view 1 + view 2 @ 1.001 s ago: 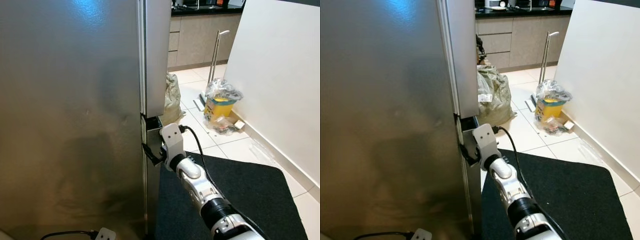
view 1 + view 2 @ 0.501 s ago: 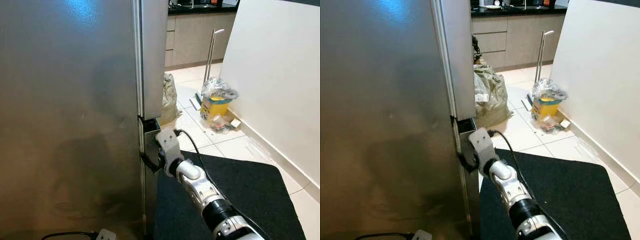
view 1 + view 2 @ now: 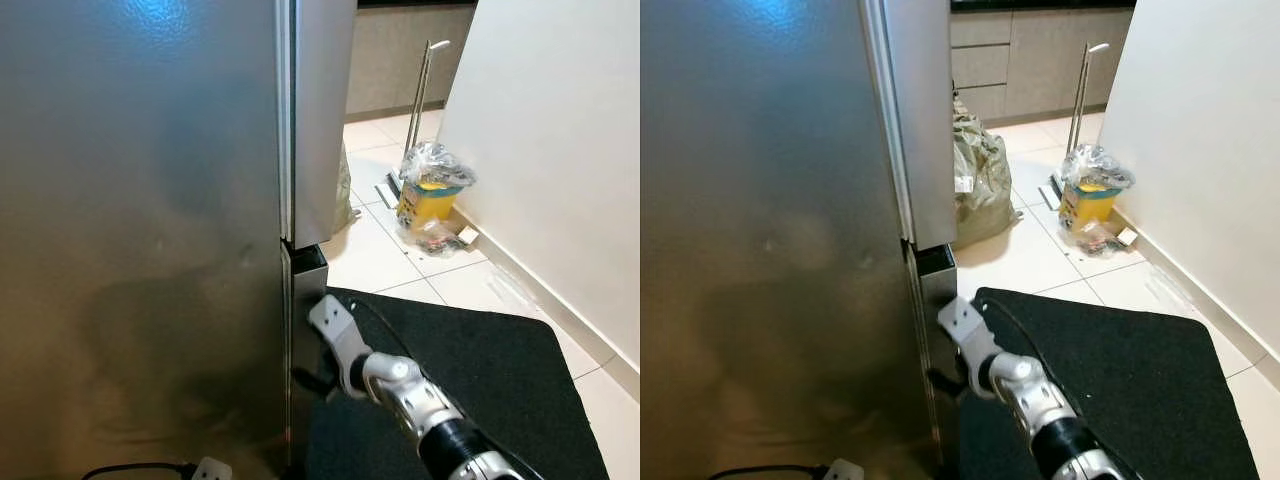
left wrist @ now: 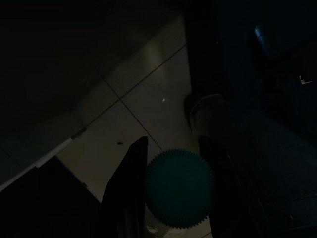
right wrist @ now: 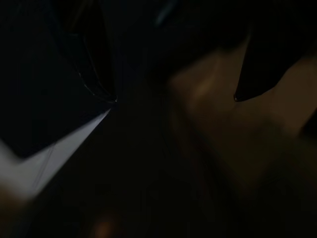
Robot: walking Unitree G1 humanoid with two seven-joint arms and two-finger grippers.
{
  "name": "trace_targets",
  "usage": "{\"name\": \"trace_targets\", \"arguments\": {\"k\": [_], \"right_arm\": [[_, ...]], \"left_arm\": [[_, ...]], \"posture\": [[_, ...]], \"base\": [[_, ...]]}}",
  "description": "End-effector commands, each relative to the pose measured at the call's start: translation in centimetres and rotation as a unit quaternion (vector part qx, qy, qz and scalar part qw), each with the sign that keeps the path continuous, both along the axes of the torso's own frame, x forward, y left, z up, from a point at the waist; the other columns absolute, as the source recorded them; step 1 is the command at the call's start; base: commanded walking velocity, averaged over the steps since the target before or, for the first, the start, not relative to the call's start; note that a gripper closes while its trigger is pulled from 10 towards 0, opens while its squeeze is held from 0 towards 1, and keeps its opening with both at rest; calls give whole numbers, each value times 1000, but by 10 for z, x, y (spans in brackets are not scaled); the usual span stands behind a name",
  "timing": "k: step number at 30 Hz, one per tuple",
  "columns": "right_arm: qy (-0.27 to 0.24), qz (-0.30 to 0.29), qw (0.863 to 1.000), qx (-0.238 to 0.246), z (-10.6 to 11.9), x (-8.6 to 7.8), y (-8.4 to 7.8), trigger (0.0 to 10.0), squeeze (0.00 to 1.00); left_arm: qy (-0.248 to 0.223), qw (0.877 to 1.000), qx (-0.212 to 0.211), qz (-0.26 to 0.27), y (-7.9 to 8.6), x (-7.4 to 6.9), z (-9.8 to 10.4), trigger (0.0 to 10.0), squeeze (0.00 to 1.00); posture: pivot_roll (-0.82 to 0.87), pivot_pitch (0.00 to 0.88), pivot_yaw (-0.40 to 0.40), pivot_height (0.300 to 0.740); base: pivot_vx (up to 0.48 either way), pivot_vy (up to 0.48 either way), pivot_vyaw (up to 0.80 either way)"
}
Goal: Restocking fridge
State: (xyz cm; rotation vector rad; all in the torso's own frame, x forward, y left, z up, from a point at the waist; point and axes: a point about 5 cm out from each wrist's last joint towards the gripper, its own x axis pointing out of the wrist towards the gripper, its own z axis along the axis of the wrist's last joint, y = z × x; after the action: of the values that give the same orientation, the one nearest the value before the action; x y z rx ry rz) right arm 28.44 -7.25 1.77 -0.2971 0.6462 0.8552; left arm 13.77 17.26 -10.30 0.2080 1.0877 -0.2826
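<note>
A tall stainless-steel fridge (image 3: 150,220) with both doors closed takes up the left of the eye views. My right gripper (image 3: 306,380) is low at the right edge of the lower door, black fingers pointing at the seam. In the right wrist view its fingers (image 5: 94,64) stand apart with nothing between them. In the dark left wrist view, my left gripper (image 4: 173,145) hangs over the tiled floor, shut on a teal ridged bottle cap.
A black mat (image 3: 490,370) lies in front of the fridge. A yellow bin with a plastic bag (image 3: 430,195) and a long-handled dustpan (image 3: 418,100) stand by the white wall (image 3: 560,150). A stuffed sack (image 3: 980,180) sits behind the fridge.
My right gripper has slid down the fridge's right edge, from the gap between the two doors to partway down the lower door. The camera has shifted slightly.
</note>
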Motion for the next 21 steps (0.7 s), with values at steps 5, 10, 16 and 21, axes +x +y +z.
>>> {"name": "trace_targets", "arguments": {"k": [5,10,16,21], "right_arm": [[56,-36,984,-163,-59,-38,-53,10000,0],[79,-126,959,-239,-83,-67,-104,10000,0],[110,-182,939,-271,-96,-97,-138,10000,0],[149,-227,918,-291,-107,-129,-157,10000,0]], "left_arm": [[16,1000,-5,-7,-5,-9,-3,10000,0],[17,1000,-5,-4,-5,-10,-4,10000,0],[19,1000,-4,0,-3,-12,-4,10000,0],[17,1000,-6,5,-2,-11,-4,10000,0]], "posture": [[-83,0,-45,740],[-81,0,-46,740],[-81,0,-44,740],[-80,0,-40,740]], "base": [[0,0,0],[0,0,0],[0,0,0],[0,0,0]]}}
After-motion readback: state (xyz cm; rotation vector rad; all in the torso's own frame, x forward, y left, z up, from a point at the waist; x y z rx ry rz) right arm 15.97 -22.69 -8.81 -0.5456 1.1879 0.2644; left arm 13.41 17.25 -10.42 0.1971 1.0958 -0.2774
